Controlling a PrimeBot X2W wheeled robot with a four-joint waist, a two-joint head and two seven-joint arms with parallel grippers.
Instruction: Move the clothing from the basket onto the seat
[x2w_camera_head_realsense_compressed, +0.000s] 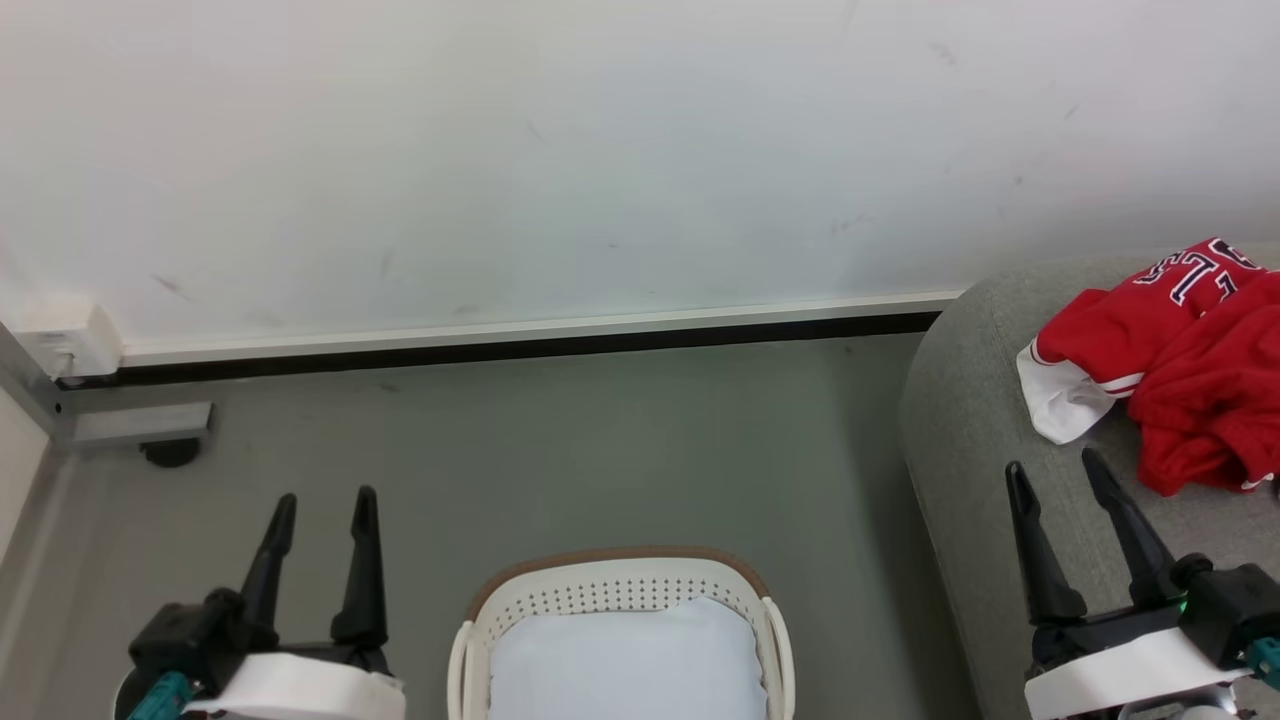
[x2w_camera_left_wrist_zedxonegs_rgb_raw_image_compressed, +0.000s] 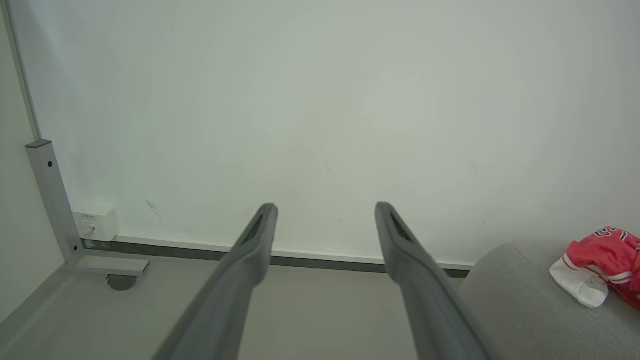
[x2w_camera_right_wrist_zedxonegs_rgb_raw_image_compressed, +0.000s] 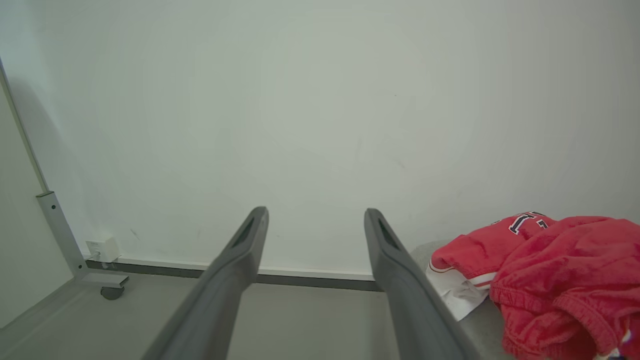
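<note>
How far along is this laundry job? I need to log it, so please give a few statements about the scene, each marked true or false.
1. The red basketball garments with white trim lie on the large light-grey fabric seat. True.
2. The small cream-white perforated plastic basket holds red clothing. False: what shows inside it is a pale white-blue flat pad.
3. The left pincer is open and empty. True.
4. The right pincer is shut on a garment. False: it is open, empty and short of the clothing.
5. The basket stands on the seat. False: it stands on the grey floor, beside the seat.
</note>
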